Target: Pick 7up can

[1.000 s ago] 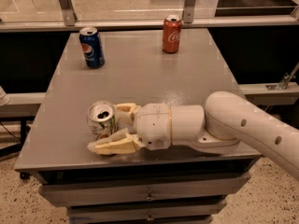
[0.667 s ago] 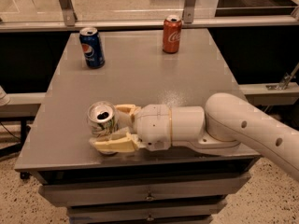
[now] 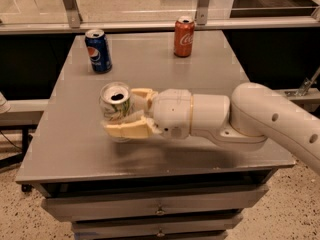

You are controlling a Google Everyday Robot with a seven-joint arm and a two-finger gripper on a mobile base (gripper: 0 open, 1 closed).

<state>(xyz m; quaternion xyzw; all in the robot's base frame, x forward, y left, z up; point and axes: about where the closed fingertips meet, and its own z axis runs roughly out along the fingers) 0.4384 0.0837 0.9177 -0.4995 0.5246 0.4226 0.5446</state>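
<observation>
The 7up can, silver-white with green lettering and an open top, stands upright near the front left of the grey table. My gripper reaches in from the right and is shut on the can, one cream finger behind it and the other finger in front. The can seems to be held slightly above the table, with a shadow beneath it.
A blue Pepsi can stands at the back left of the table. A red Coca-Cola can stands at the back centre. The table has drawers below its front edge. A metal rail runs behind the table.
The gripper with the 7up can has risen slightly and shifted a little to the right. The Pepsi and Coca-Cola cans have not moved.
</observation>
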